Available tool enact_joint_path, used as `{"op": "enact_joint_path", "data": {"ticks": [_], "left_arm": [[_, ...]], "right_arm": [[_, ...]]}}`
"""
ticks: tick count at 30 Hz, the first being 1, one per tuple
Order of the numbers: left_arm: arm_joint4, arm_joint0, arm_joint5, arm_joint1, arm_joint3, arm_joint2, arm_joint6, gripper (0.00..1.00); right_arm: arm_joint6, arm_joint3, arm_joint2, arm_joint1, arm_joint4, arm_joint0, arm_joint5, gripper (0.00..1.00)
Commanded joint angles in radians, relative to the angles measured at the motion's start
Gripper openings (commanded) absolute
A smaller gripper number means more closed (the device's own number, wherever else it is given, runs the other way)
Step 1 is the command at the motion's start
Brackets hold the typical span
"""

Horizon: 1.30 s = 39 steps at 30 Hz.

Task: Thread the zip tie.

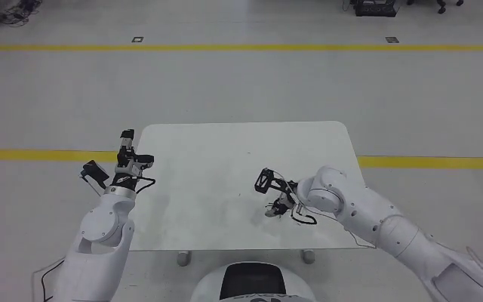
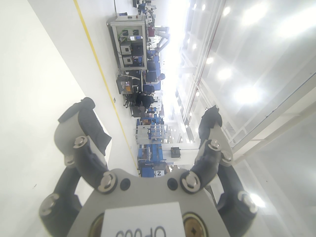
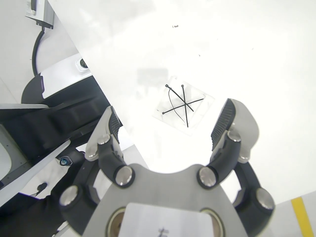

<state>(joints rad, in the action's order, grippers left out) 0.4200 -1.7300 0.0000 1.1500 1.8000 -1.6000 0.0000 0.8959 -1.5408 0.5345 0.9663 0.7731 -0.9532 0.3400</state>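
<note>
Right claw (image 3: pixel 170 110): spread wide, empty, poised over crossed zip ties (image 3: pixel 184 104) lying on clear sheet (image 3: pixel 198 107) on table (image 3: pixel 222 38), likely staging a pick. Left claw (image 2: pixel 149 107): spread, empty, parked aside, pointing off-table.

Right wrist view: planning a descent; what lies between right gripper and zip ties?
Only bare table, in the right wrist view; the open right gripper faces the zip ties.

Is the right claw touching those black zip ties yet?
Apart. The right wrist view shows the open right claw hanging above the crossed zip ties, with bare white table showing between them and the claw.
</note>
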Motion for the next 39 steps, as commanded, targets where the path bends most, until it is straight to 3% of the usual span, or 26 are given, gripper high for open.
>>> {"op": "enact_joint_path", "data": {"ticks": [1, 6, 15, 39], "left_arm": [[0.000, 0.000, 0.000, 0.000, 0.000, 0.000, 0.000, 1.00], [0.000, 0.000, 0.000, 0.000, 0.000, 0.000, 0.000, 1.00], [0.000, 0.000, 0.000, 0.000, 0.000, 0.000, 0.000, 1.00], [0.000, 0.000, 0.000, 0.000, 0.000, 0.000, 0.000, 1.00]], "right_arm": [[0.001, 0.000, 0.001, 0.000, 0.001, 0.000, 0.000, 1.00], [0.001, 0.000, 0.001, 0.000, 0.001, 0.000, 0.000, 1.00], [0.005, 0.075, -0.021, 0.015, -0.008, 0.022, 0.000, 1.00], [-0.039, 0.091, -0.037, 0.020, 0.032, 0.005, -0.017, 1.00]]}}
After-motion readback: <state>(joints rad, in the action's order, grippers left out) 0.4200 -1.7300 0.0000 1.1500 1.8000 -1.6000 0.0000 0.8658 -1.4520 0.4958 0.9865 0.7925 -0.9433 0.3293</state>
